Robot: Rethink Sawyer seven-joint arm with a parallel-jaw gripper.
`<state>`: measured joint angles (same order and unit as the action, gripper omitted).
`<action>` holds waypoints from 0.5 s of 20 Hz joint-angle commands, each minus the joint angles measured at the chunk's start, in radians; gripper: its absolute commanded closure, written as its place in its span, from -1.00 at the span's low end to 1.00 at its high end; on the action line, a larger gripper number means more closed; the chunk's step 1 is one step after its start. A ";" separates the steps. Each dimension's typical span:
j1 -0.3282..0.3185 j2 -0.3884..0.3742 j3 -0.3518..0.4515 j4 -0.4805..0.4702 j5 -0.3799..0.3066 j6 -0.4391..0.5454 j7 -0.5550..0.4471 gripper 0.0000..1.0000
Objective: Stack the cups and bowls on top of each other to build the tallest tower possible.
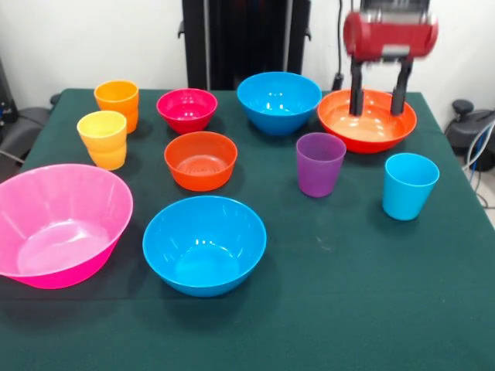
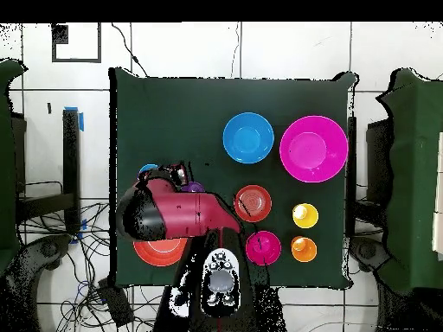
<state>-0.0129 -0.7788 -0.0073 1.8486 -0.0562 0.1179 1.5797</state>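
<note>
My gripper [image 1: 379,99] is open and empty, with its fingers [image 1: 357,91] hanging over the gap between the two cups in front of the wide orange bowl [image 1: 370,124] at the far right. In front of that bowl stand the purple cup [image 1: 320,164] and the light blue cup [image 1: 410,185]. The small orange-red bowl [image 1: 201,160] sits mid-table, with the small magenta bowl [image 1: 186,109] behind it. One blue bowl [image 1: 278,100] is at the back and another [image 1: 204,244] is in front. The yellow cup [image 1: 102,139] and orange cup [image 1: 117,100] stand at the left. Every piece stands alone; nothing is stacked.
The big translucent pink bowl [image 1: 58,224] sits at the front left corner and also shows in the overhead view [image 2: 313,149]. In the overhead view my arm [image 2: 169,216] covers the back blue bowl and much of the wide orange bowl [image 2: 156,252]. The dark green tablecloth [image 1: 371,294] covers the table.
</note>
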 commanded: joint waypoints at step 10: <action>0.057 -0.126 -0.057 0.002 0.007 0.235 0.105 -1.00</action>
<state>0.0146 -0.7372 -0.0496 1.8616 -0.0660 0.1129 1.5797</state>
